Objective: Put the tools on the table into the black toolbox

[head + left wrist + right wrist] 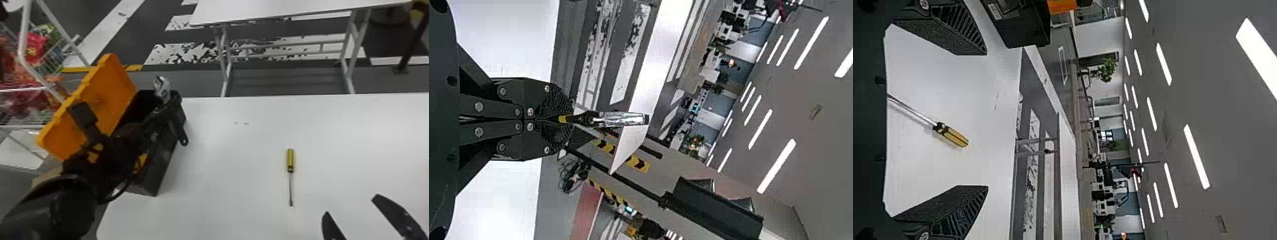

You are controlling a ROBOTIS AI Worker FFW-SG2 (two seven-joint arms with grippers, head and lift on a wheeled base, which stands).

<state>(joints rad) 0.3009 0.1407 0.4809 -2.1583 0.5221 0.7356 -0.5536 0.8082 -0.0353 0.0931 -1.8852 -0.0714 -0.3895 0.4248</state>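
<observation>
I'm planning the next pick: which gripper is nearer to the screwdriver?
Right. The right gripper is a little to the right of the screwdriver; the left gripper is farther off on the other side, over the black toolbox.

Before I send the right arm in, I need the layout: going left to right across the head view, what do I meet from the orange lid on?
Orange lid → black toolbox → yellow-handled screwdriver → right gripper.

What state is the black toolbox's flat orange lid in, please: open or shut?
Open: the orange lid is tilted back from the black toolbox, whose dark inside shows next to it.
</observation>
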